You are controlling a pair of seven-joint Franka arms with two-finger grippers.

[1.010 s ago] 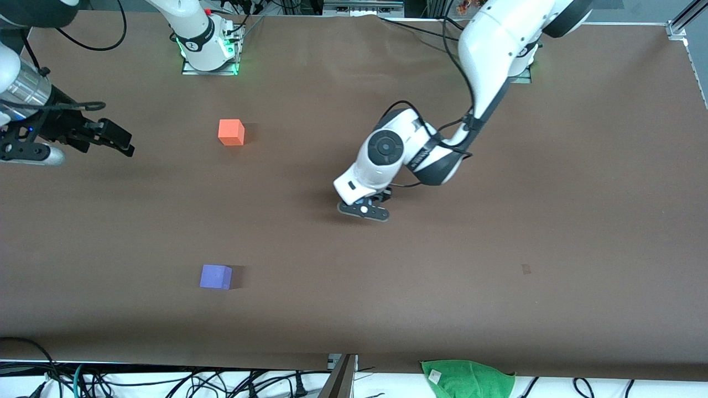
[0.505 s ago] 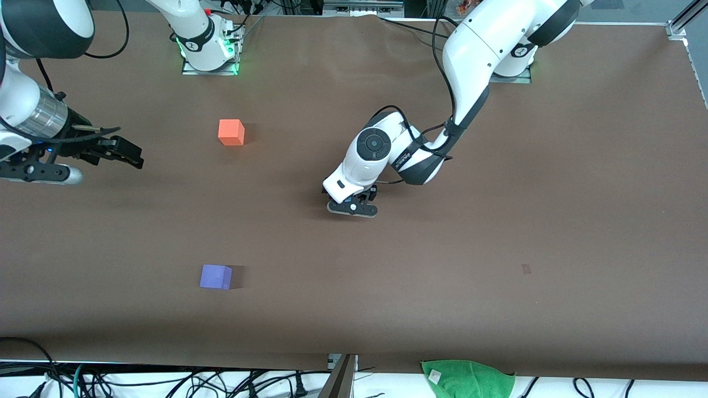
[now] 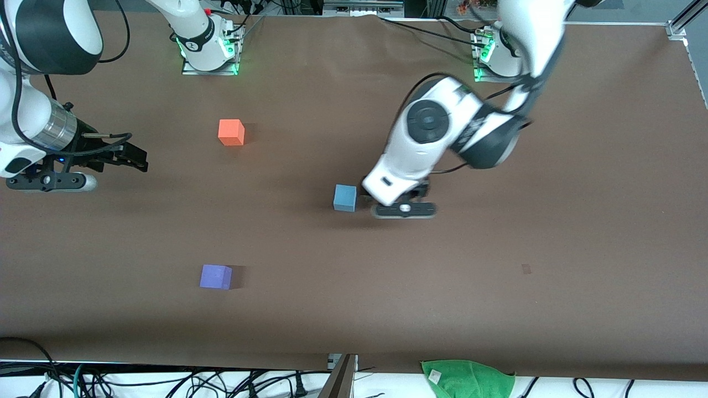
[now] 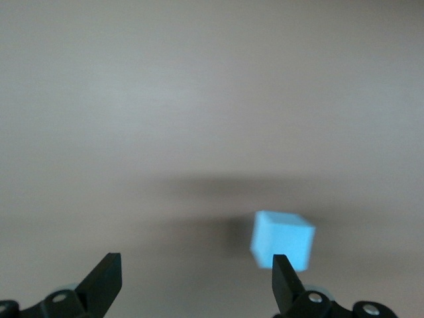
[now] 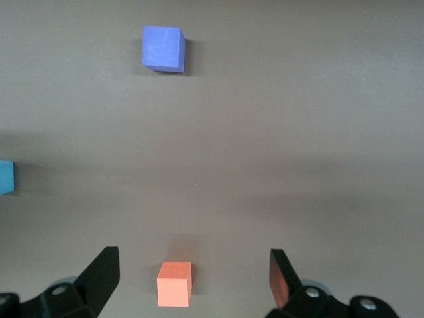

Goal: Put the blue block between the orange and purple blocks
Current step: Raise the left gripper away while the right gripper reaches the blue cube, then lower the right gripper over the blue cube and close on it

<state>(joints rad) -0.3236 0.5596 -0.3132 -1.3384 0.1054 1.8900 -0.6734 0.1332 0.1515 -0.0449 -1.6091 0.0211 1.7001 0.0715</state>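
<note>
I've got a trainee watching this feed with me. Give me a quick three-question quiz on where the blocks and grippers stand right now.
1. True or false: the left gripper is shut on the blue block.
2. Which block lies nearest the front camera: A) orange block, B) blue block, C) purple block?
3. Fill in: the right gripper waits, open, over the table at the ____ arm's end.

Key
1. False: it is open, and the blue block sits on the table beside it.
2. C.
3. right.
</note>
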